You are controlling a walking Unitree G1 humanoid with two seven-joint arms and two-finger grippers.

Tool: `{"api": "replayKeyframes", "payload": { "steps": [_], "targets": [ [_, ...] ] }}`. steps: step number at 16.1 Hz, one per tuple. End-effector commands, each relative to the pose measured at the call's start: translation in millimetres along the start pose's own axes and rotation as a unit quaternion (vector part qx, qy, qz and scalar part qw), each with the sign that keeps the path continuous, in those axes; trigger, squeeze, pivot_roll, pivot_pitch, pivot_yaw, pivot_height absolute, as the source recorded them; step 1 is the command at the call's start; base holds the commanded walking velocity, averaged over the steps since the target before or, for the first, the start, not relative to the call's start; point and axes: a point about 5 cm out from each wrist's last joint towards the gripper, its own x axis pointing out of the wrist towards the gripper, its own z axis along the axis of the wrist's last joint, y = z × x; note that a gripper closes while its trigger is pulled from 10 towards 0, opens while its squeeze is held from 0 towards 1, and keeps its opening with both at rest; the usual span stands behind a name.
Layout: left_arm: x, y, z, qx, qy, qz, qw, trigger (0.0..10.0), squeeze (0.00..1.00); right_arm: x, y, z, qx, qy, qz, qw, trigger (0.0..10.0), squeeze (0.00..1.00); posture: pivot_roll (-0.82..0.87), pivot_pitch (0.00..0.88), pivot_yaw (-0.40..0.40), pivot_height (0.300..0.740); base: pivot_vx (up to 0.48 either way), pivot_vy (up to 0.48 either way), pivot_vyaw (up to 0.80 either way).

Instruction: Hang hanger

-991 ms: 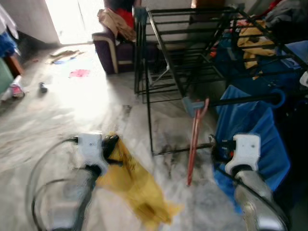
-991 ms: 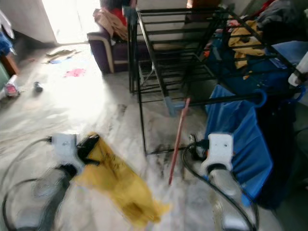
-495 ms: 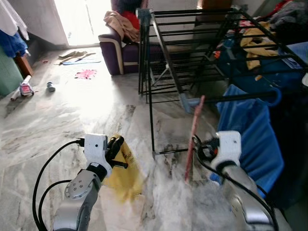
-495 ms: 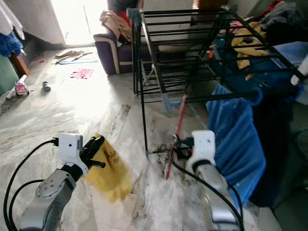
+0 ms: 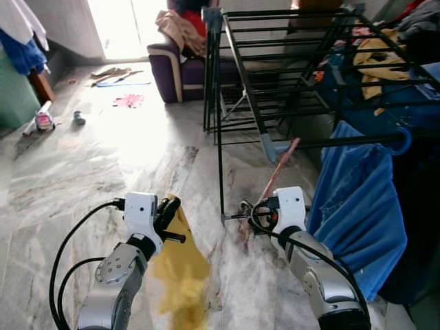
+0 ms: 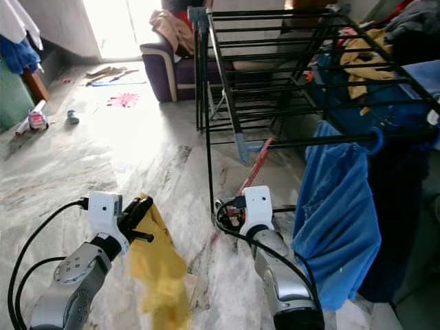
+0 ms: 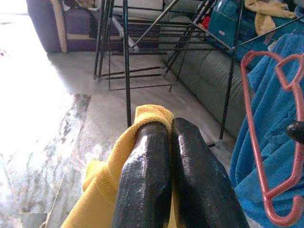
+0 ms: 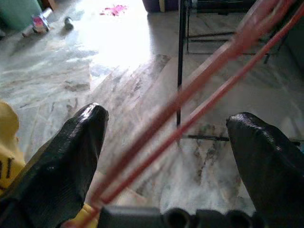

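Left claw (image 5: 170,206) is pinching a yellow knit cloth (image 5: 180,271), glossy black fingers (image 7: 147,175) pressed together, fabric drooping over the marble floor (image 5: 82,179). Right claw (image 8: 171,156) is spread wide, and the thin red hanger (image 5: 271,189) runs between its fingers; can't tell if it touches them. The left wrist view catches the hanger's hook, which the head views don't. Just beyond stands the black metal rack (image 5: 275,75), with a blue cloth (image 5: 357,206) draped on a bar at right. Purple sofa (image 5: 172,69) at the far side.
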Motion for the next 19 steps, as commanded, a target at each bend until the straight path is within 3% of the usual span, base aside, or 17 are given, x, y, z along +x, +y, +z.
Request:
{"api": "replayKeyframes", "payload": {
  "steps": [1,6,9,14,19],
  "targets": [
    [0.5,-2.9,10,0.009,-0.019,-0.008,1.0,10.0,0.0,-1.0,-12.8,-1,-0.005,0.012,-0.032,0.999,10.0,0.0,0.02,0.044,-0.009,0.74,0.0,0.0,0.0],
    [3.6,-6.8,9,0.006,-0.015,-0.022,1.0,10.0,0.0,-10.6,-43.7,8,-0.02,0.004,-0.096,0.995,10.0,0.0,0.0,0.04,-0.007,0.74,0.0,0.0,0.0],
    [5.4,-7.8,9,0.005,-0.013,-0.028,1.0,10.0,0.0,-9.3,-50.7,12,-0.04,0.009,-0.109,0.993,10.0,0.0,0.0,0.032,-0.006,0.74,0.0,0.0,0.0],
    [6.5,-8.6,9,0.002,-0.012,-0.027,1.0,10.0,0.0,3.7,-42.2,33,-0.059,-0.027,-0.099,0.993,10.0,0.0,0.01,0.032,-0.005,0.74,0.0,0.0,0.0],
    [8.1,-7.5,10,0.003,-0.012,-0.022,1.0,10.0,0.0,12.1,-30.7,24,-0.068,0.006,-0.078,0.995,10.0,0.0,0.01,0.04,-0.009,0.74,0.0,0.0,0.0]
  ]
}}
